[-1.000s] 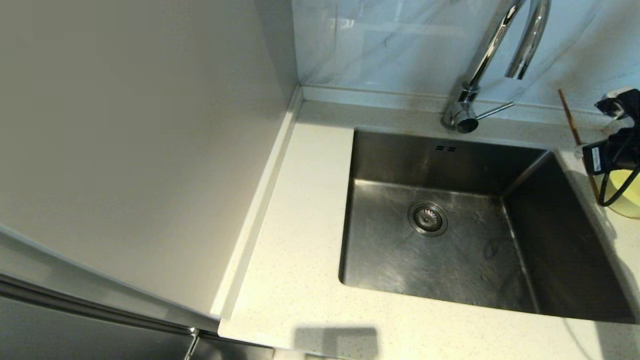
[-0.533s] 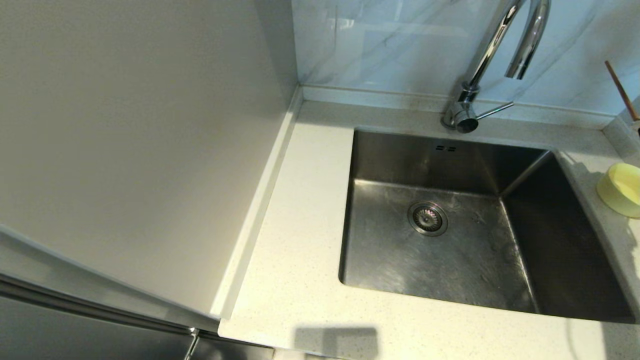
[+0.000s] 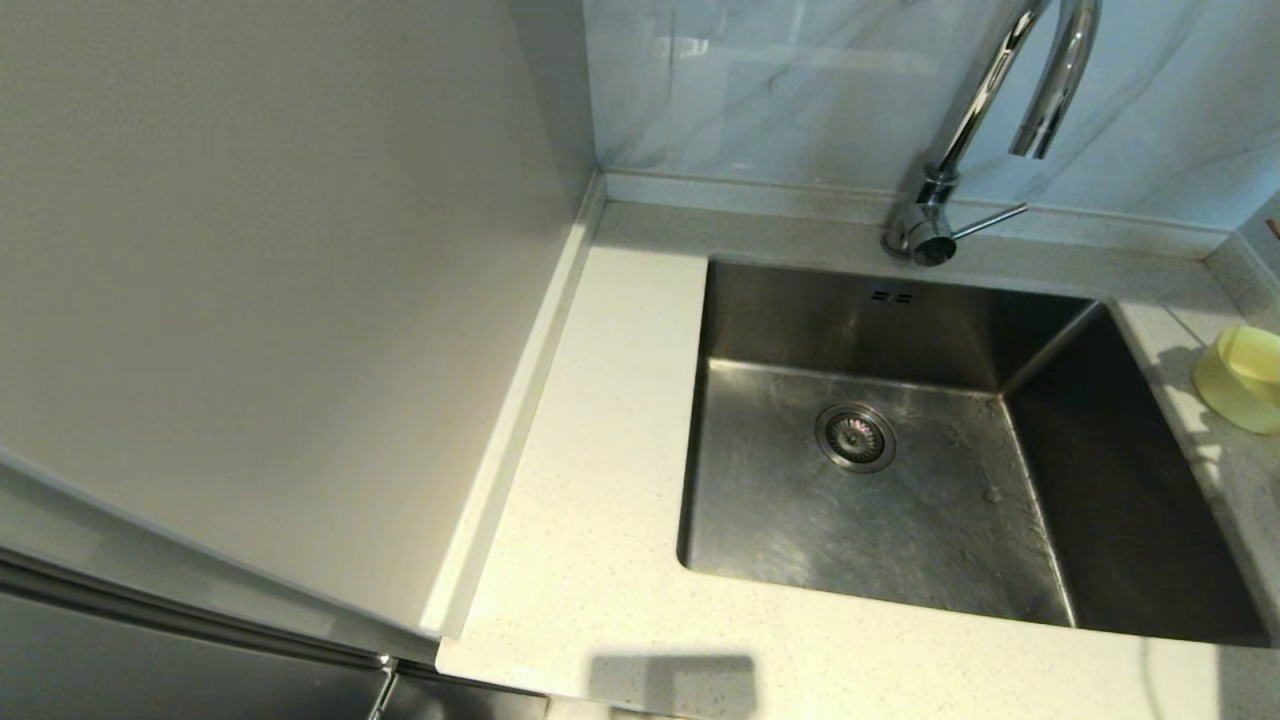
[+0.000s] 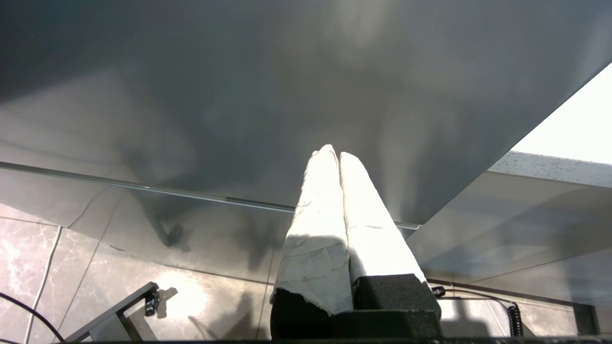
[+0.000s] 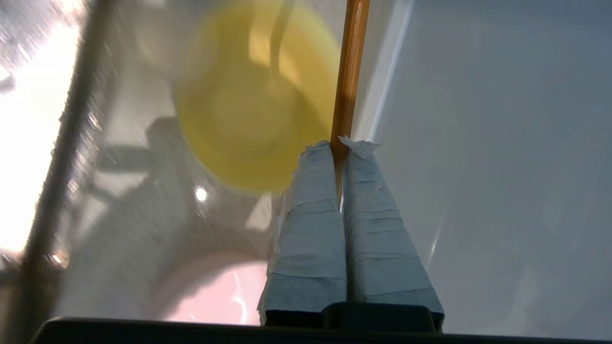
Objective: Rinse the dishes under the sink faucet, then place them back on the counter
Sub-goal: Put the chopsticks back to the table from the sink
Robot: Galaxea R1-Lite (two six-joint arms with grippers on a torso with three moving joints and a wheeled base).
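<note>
Yellow bowl (image 3: 1245,378) empty on counter (image 3: 600,480), right end effector (image 5: 340,143) pinching a chopstick

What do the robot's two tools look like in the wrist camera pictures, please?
The left tool has two long tapering fingers wrapped in creased white tape, rising from a black base. The right tool is alike: two tape-wrapped fingers, paler grey-blue here, with a torn tape end at one tip, on a black mount.

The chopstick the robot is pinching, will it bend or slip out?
Probably stiff: the wooden chopstick runs straight past the right gripper. It might pivot or slip, since the fingers pinch only a thin, smooth shaft near one end. It looks light, being so slender.
</note>
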